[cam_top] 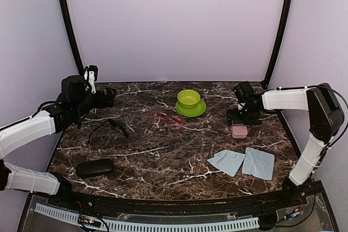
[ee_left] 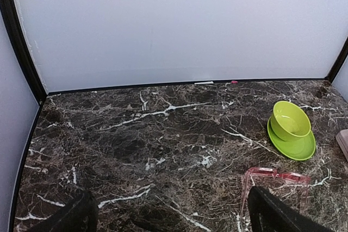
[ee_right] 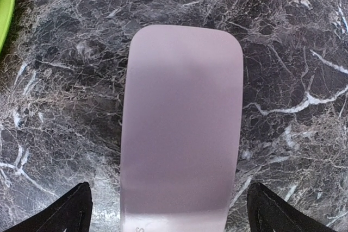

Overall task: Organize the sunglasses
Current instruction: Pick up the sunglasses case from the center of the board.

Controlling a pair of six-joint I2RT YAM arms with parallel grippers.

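While the left gripper and the right gripper both stand spread and empty, the black sunglasses lie just lower right of the left one, nearer it, with the red sunglasses mid-frame between the two.

Top cam sits way up high behind the near edge and looks down and forward, so you get the whole marble table right up to the back wall. Left wrist cam is low on the left side, facing across toward that wall, fairly wide. Right wrist cam points almost straight down, super close on the pink case, which fills the middle of its frame. Top and left wrist both catch the green bowl and the red-framed sunglasses; top and right wrist share the case.
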